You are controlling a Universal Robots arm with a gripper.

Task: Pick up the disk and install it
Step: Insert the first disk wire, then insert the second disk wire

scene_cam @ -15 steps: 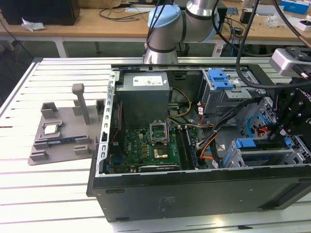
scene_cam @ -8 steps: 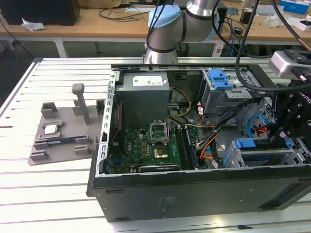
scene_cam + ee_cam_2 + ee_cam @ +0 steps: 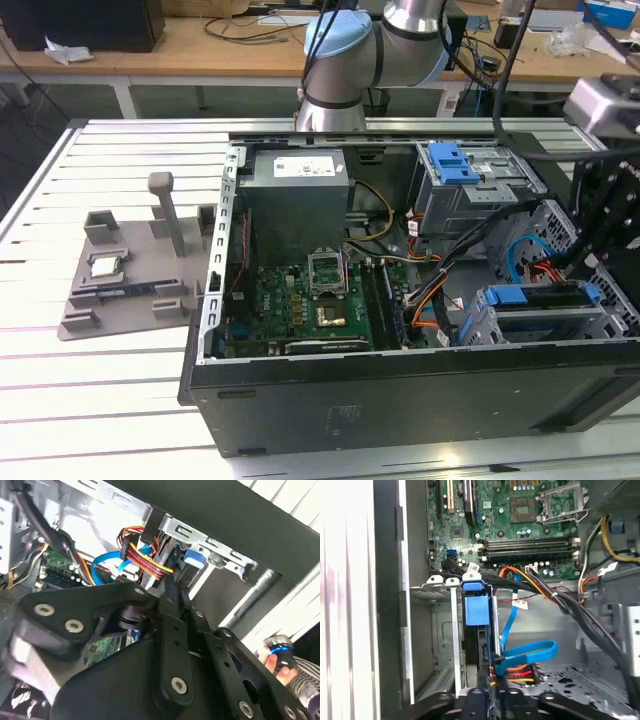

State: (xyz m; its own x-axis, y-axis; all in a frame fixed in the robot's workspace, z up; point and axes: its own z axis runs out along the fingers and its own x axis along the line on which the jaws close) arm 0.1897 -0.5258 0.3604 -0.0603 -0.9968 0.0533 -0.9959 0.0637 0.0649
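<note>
In the bay, disk (image 3: 481,645), pincer (image 3: 490,692) above

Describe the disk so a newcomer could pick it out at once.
Find the open black computer case on the slatted table. In its corner at the exterior view's right, near the front wall, the disk stands on edge in a grey bay. Its blue bracket and the cable bundle plugged into its end set it apart from the blue-latched cage behind.

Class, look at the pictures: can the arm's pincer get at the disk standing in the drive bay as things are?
Probably yes. In the first wrist view the pincer sits right at the disk's near edge, in line with it; the blue cable runs beside, not across.
</note>
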